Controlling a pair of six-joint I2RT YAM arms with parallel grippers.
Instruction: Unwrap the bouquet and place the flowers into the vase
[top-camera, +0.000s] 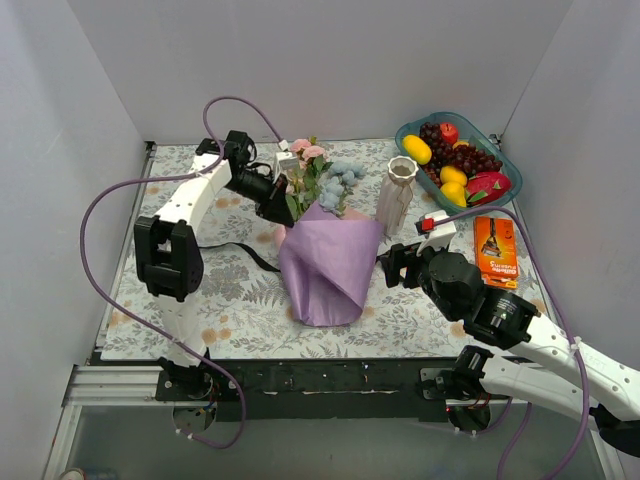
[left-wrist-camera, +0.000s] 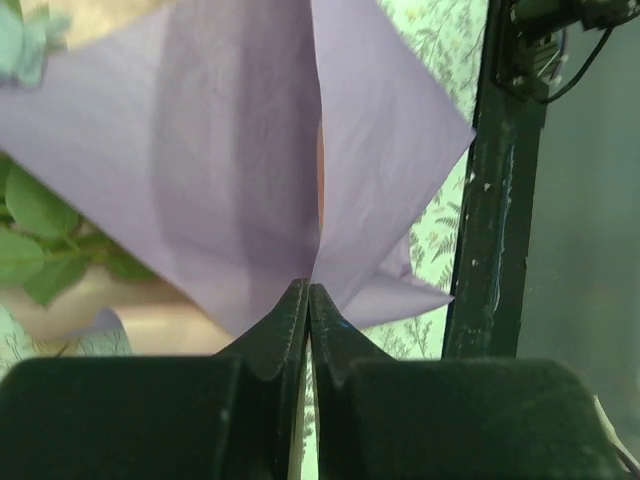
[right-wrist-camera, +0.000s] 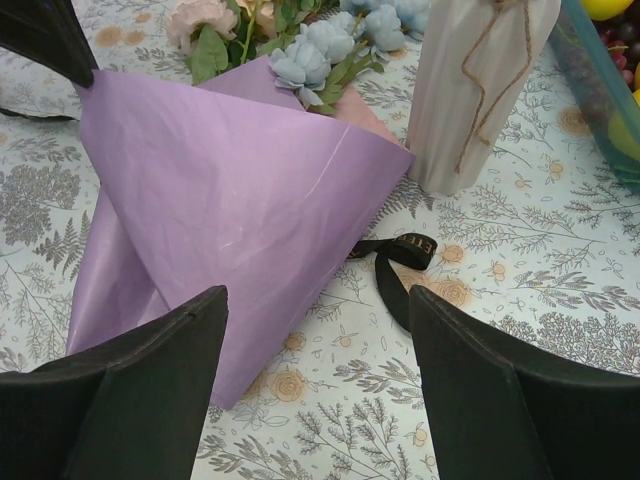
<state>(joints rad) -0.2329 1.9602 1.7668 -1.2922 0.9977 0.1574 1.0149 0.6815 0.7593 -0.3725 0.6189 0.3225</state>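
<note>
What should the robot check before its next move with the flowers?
1. Left gripper pinching the wrapping paper: ok, shut on its edge.
2. Right gripper ready: ok, open and empty.
3. Black ribbon untied: ok, lies loose beside the paper.
4. Vase upright: ok, standing next to the paper.
5. Flowers out of the paper: not ok, stems inside it.

Gold lettering on black ribbon illegible; print on orange packet too small to read.
</note>
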